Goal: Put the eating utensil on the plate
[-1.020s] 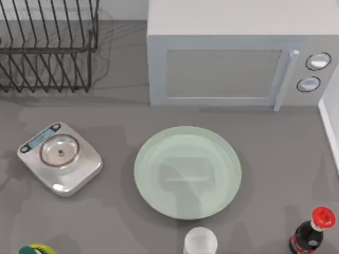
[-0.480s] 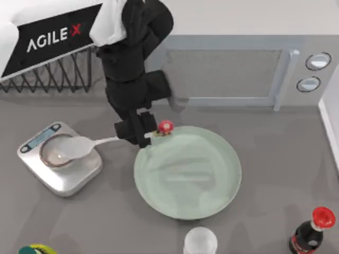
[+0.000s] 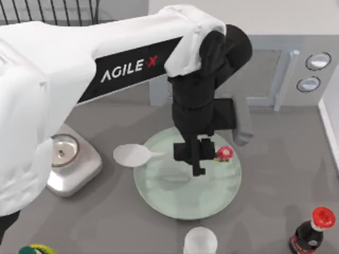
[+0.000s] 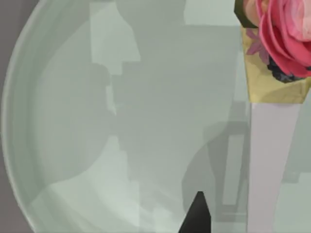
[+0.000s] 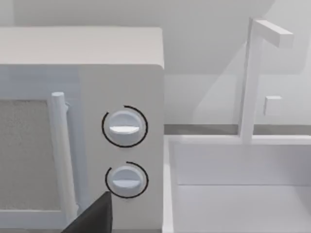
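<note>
Left tool point(image 3: 197, 159) is clamped on your white translucent spoon point(image 3: 139, 154) above the pale mint-green round plate point(image 3: 159, 196); bowl overhangs the rim, release pending.

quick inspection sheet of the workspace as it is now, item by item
surface: grey table, nothing spilled.
job's things: spoon held level, bowl past the plate's left rim, knob end over the plate.
clutter: scale left of the plate, bottle, clear cup, yellow-green item along the front edge.
grippers: left gripper shut on the spoon handle over the plate; right gripper facing the microwave.
cables: nothing seen.
surroundings: microwave, dish rack behind.
</note>
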`<state>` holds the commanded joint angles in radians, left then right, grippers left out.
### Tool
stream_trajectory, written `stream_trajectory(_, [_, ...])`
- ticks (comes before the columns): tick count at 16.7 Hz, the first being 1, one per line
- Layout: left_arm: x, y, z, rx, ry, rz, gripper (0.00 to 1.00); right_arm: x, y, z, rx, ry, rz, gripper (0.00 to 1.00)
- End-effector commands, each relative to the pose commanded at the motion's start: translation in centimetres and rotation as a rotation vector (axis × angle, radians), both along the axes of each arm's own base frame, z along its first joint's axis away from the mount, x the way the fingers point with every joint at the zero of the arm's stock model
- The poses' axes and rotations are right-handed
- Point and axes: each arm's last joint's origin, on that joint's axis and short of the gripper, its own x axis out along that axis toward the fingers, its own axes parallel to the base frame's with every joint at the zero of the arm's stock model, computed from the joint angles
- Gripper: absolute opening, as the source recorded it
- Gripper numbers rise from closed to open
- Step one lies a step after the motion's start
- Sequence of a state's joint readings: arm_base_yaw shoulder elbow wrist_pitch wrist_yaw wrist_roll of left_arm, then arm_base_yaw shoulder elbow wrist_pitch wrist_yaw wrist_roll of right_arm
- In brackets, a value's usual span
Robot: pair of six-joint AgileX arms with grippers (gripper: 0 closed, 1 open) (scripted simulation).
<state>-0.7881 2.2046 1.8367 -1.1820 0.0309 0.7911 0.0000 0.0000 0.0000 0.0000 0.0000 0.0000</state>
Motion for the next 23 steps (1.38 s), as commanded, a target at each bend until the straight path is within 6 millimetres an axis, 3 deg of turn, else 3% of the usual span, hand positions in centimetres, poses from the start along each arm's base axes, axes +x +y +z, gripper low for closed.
stream_trajectory(5, [-0.1, -0.1, 0.1, -0.007, 0.001, -0.007, 0.00, 0.0, 0.0, 0.0, 0.000, 0.000, 0.000, 1.00])
stream_trajectory(16, [-2.3, -2.7, 0.7, -0.140, -0.050, -0.146, 0.00, 0.0, 0.0, 0.0, 0.000, 0.000, 0.000, 1.00])
stream_trajectory(23, [-1.6, -2.3, 0.5, -0.145, -0.085, -0.111, 0.00, 0.0, 0.0, 0.0, 0.000, 0.000, 0.000, 1.00])
